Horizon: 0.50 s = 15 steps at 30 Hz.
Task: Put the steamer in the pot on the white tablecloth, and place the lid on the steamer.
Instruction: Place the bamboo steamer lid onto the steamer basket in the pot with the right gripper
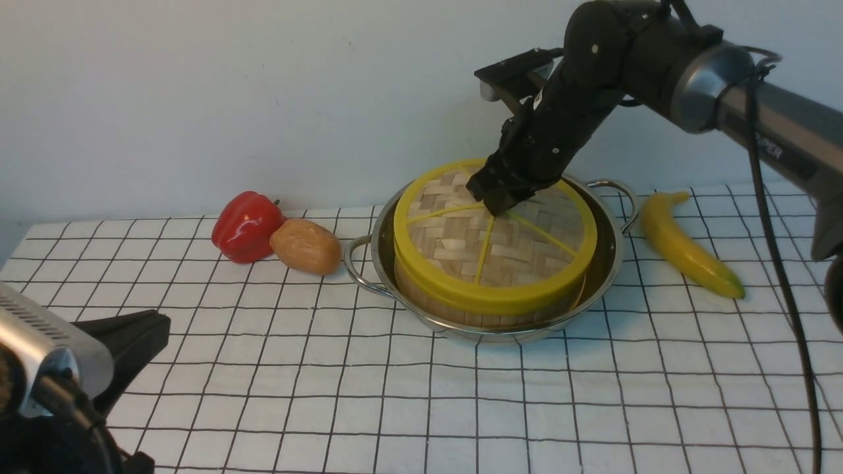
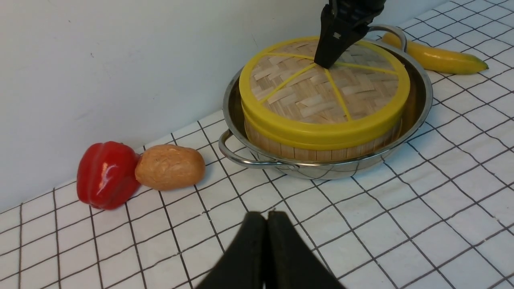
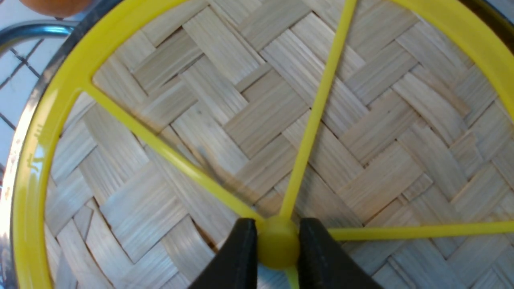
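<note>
Plainly, the right gripper (image 3: 278, 230) is pinching the small yellow knob (image 3: 278, 251) at the centre of the lid (image 1: 487, 257), one black finger pressing on each side of it. Only the right wrist view is showing this; in the front view the gripper is hiding the knob. The lid is lying on top of the steamer (image 2: 321, 151), whose slatted wall is showing below the yellow rim, and the steamer is standing inside the pot (image 1: 606, 260) on the white tablecloth (image 1: 395, 395). The left wrist view is showing the left gripper (image 2: 266, 241), fingers pressed together, hovering over the cloth well apart from the pot. A red pepper (image 1: 245, 226) and a brown potato (image 1: 305, 245) are lying side by side left of the pot, and a banana (image 1: 685, 243) is lying right of it.
</note>
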Each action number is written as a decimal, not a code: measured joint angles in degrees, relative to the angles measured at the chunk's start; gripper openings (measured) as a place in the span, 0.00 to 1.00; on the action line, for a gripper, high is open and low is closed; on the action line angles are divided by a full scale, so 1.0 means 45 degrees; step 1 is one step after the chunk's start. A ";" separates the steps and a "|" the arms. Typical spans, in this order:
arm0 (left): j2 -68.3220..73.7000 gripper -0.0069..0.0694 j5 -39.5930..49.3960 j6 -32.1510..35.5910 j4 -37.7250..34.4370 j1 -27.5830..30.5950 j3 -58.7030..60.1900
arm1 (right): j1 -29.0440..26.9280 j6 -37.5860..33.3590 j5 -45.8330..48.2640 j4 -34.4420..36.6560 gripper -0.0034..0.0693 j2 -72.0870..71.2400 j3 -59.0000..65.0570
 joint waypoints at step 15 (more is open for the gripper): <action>0.0000 0.08 0.0000 0.0000 -0.0016 0.0000 0.0000 | -0.0264 0.0473 -0.0021 0.0342 0.74 0.0000 0.0000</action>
